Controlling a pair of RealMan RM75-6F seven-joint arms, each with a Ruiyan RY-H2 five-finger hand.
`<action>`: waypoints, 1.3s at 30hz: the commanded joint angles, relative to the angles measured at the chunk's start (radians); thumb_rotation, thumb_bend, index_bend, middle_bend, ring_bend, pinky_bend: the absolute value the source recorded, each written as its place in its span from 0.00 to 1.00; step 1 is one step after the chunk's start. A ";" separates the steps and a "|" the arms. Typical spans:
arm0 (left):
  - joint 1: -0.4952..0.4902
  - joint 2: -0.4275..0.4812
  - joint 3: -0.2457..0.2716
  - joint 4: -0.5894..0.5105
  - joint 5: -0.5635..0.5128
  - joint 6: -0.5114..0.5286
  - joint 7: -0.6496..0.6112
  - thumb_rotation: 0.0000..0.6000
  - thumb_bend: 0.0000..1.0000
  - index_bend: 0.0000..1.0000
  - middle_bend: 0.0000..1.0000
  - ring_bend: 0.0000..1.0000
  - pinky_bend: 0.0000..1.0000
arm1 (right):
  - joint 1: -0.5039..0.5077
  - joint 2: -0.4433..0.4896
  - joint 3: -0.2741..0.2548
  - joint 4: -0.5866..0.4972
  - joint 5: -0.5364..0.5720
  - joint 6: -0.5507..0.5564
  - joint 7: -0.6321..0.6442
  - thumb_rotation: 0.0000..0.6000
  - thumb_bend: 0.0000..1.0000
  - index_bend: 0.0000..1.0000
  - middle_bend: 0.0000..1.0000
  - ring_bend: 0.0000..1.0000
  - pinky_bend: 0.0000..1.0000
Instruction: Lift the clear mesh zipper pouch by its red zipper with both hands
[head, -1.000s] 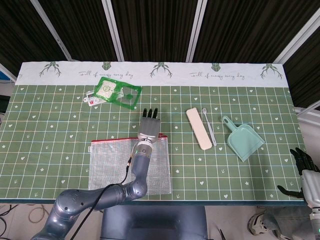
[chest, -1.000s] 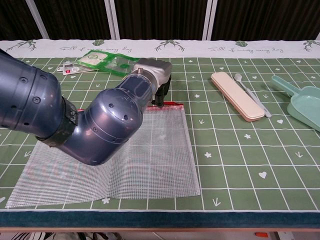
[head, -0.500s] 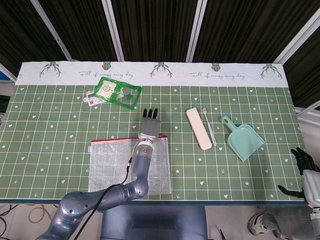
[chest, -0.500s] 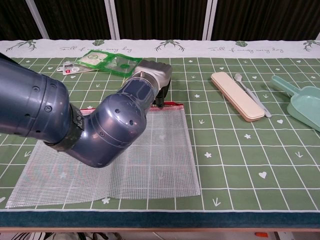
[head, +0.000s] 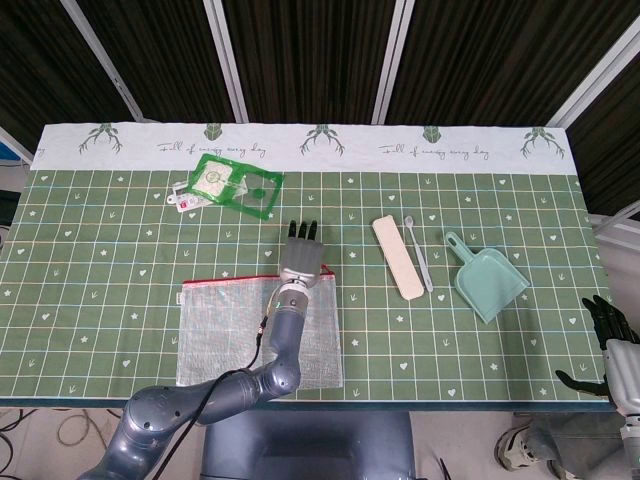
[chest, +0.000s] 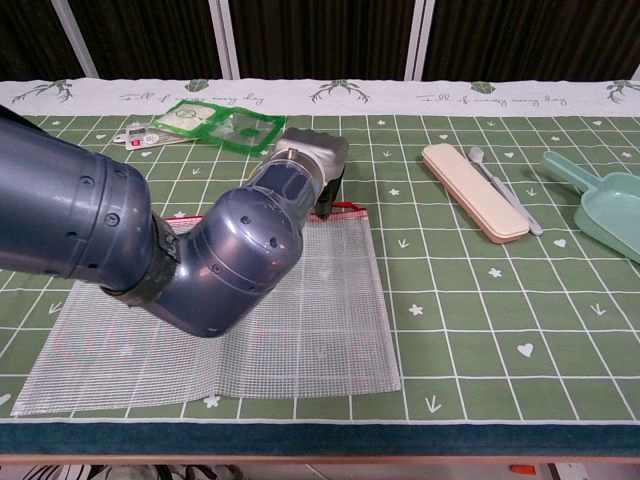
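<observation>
The clear mesh pouch (head: 220, 330) lies flat near the table's front edge, its red zipper (head: 225, 280) running along the far side. My left hand (head: 301, 255) is down at the zipper's right end, fingers stretched out and pointing away from me. In the chest view that left hand (chest: 312, 160) points its dark fingertips (chest: 325, 203) down just behind the red zipper (chest: 348, 207), and my forearm hides much of the pouch (chest: 330, 320). No grip on the zipper shows. My right hand (head: 608, 335) hangs off the table's front right corner, fingers apart, holding nothing.
A green packet (head: 235, 182) and a white tag (head: 182, 197) lie behind the pouch. To the right are a beige case (head: 396, 258), a white spoon (head: 418, 250) and a teal dustpan (head: 488, 280). The green grid cloth (head: 120, 250) covers the table.
My left hand has lowered slightly at the zipper's end, and its forearm has shifted with it. The pouch and my right hand have not moved.
</observation>
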 joint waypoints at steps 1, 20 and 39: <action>0.000 0.000 -0.003 -0.001 -0.003 -0.002 0.007 1.00 0.27 0.51 0.04 0.00 0.00 | 0.000 0.000 0.000 -0.001 0.000 0.000 0.000 1.00 0.12 0.00 0.00 0.00 0.20; 0.017 0.045 -0.009 -0.086 0.018 0.029 0.012 1.00 0.39 0.56 0.06 0.00 0.00 | -0.001 0.003 -0.001 -0.010 -0.003 0.000 0.004 1.00 0.12 0.00 0.00 0.00 0.20; 0.068 0.315 -0.039 -0.575 0.052 0.187 0.019 1.00 0.39 0.57 0.06 0.00 0.00 | 0.004 0.025 -0.012 -0.052 -0.008 -0.021 -0.009 1.00 0.12 0.00 0.00 0.00 0.20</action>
